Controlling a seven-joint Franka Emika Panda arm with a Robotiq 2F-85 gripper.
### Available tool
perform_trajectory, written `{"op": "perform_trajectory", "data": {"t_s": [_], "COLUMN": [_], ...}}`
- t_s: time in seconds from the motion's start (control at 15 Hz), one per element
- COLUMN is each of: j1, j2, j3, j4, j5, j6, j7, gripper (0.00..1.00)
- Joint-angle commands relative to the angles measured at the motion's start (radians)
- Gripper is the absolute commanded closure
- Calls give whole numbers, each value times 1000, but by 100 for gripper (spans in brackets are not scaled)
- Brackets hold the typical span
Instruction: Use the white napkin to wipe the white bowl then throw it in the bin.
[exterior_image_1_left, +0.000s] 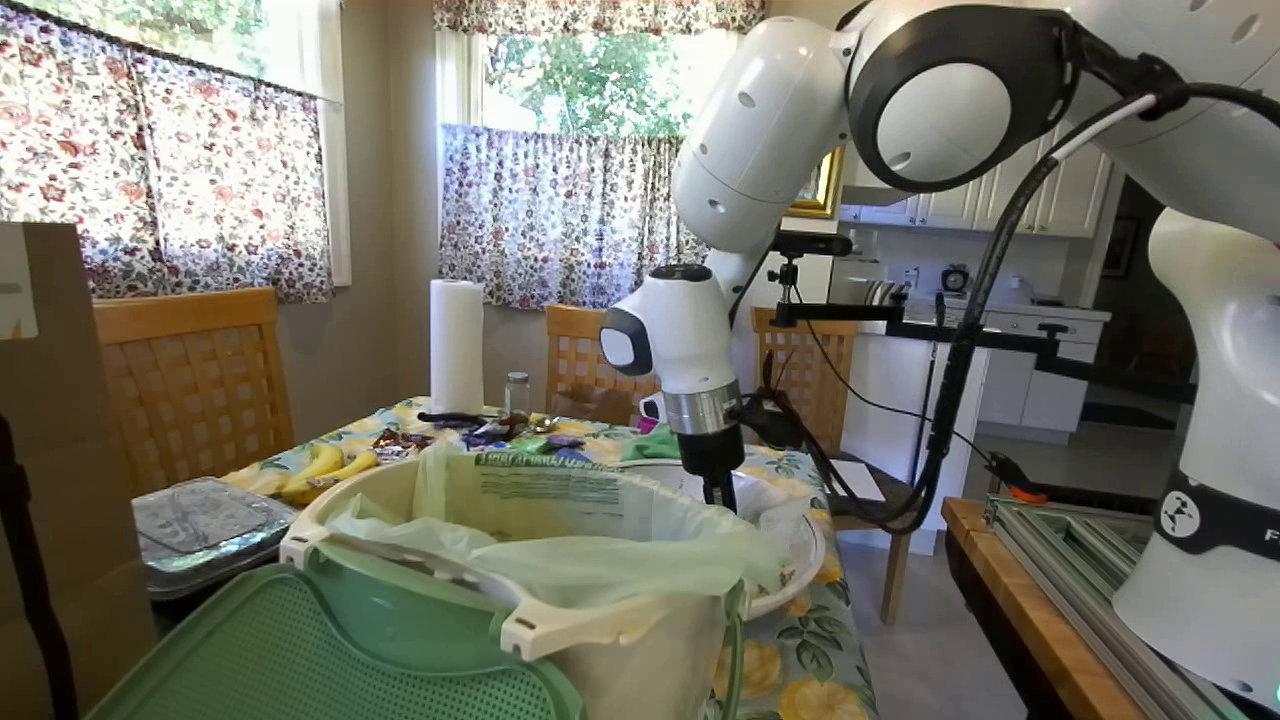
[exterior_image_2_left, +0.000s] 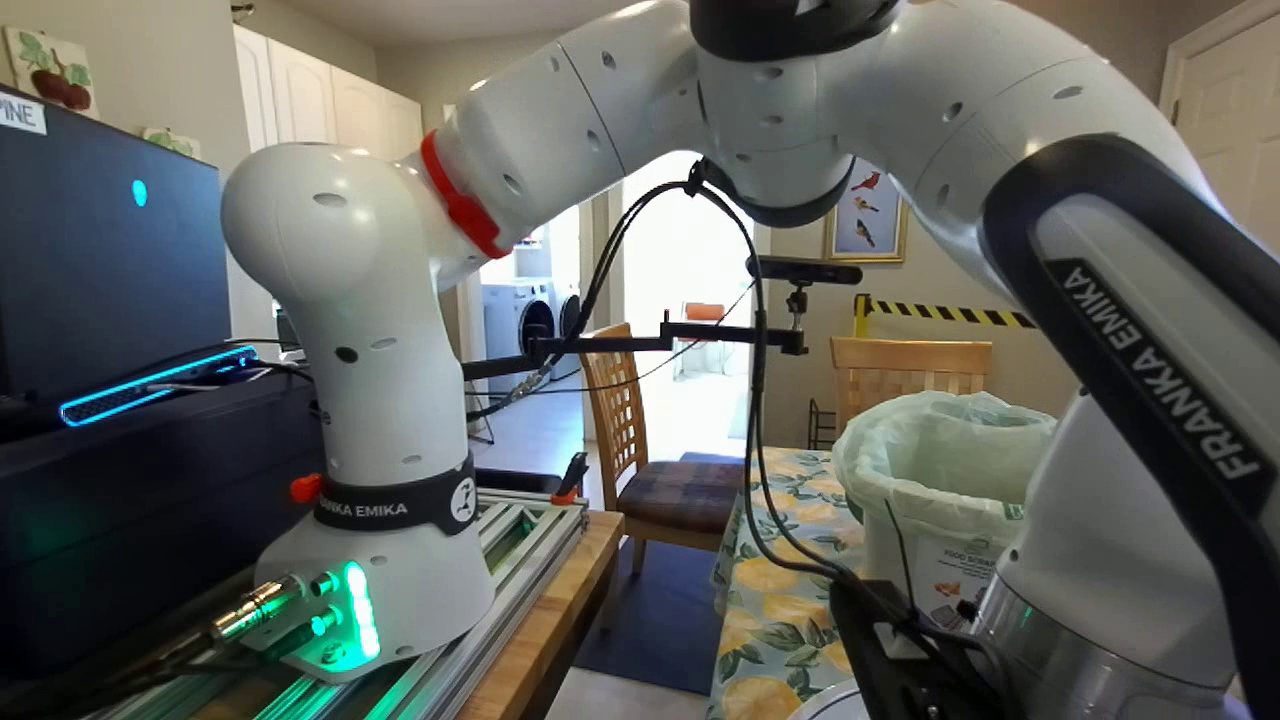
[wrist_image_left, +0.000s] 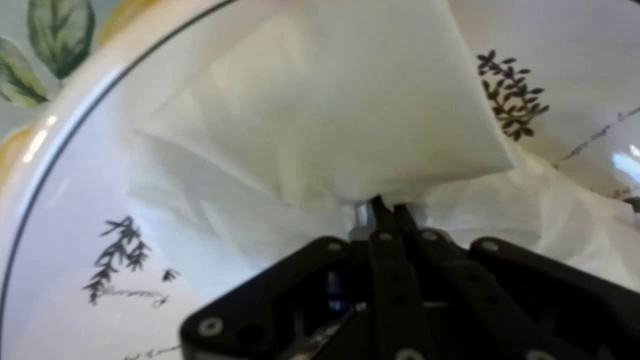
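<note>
The white napkin (wrist_image_left: 360, 105) is spread and folded in the white bowl (wrist_image_left: 55, 280) in the wrist view. The bowl has a dark line round its rim and dark plant drawings and script inside. My gripper (wrist_image_left: 388, 202) is shut on the napkin and points down into the bowl. In an exterior view the gripper (exterior_image_1_left: 720, 495) is behind the bin (exterior_image_1_left: 650, 660), and the bowl (exterior_image_1_left: 815, 560) is partly hidden by it. The bin is large, pale, and lined with a translucent bag. The bin (exterior_image_2_left: 900, 550) and a sliver of bowl (exterior_image_2_left: 835, 705) also show in an exterior view.
A green perforated lid (exterior_image_1_left: 380, 650) leans before the bin. Bananas (exterior_image_1_left: 325, 475), a covered container (exterior_image_1_left: 210, 520), a paper towel roll (exterior_image_1_left: 457, 345), a glass jar (exterior_image_1_left: 517, 393) and a green cloth (exterior_image_1_left: 655, 445) lie around the flowered table. Chairs surround it.
</note>
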Motion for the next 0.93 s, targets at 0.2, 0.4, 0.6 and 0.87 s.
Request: {"op": "perform_trajectory", "data": {"t_s": [0.2, 0.4, 0.6, 0.87], "j1": [126, 123, 122, 125], "j2": [116, 122, 108, 86], "j3": [-154, -156, -169, -181], "j4": [32, 30, 20, 0], "j5": [1, 15, 48, 110], "j6": [-59, -129, -189, -270], "j7": [60, 97, 128, 139], "gripper": [100, 100, 100, 100]}}
